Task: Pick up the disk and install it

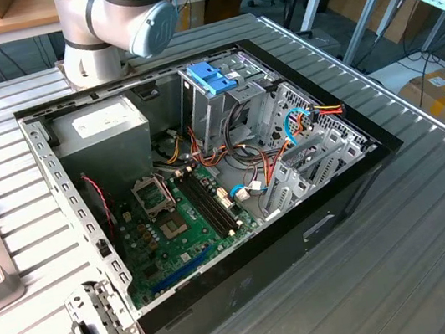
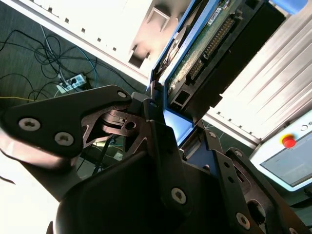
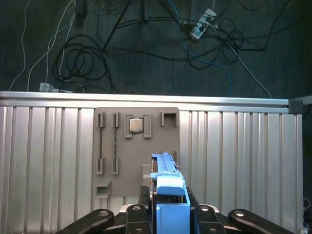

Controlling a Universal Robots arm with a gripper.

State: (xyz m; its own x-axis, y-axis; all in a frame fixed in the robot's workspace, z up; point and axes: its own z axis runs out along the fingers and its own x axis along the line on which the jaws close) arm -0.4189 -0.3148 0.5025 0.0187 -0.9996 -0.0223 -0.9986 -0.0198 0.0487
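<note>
In both wrist views my gripper (image 3: 169, 214) (image 2: 171, 127) is shut on the disk (image 3: 168, 183), held edge-up between the black fingers (image 2: 156, 141). The second wrist view shows its green circuit-board underside (image 2: 204, 41), and light blue carrier rails frame it. In the first wrist view the disk hangs over a grey holder plate (image 3: 136, 146) on the ribbed metal table. The open computer case (image 1: 352, 184) lies on the table in the exterior view, with the metal drive cage (image 1: 226, 107) at its back.
A blue plastic bracket (image 1: 212, 75) sits atop the drive cage. A grey power-supply box (image 1: 102, 131), the green motherboard (image 1: 179, 216) and loose coloured cables (image 1: 300, 121) fill the case. The arm's base (image 1: 115, 23) stands behind it. The holder plate carries a small chip (image 3: 136, 125).
</note>
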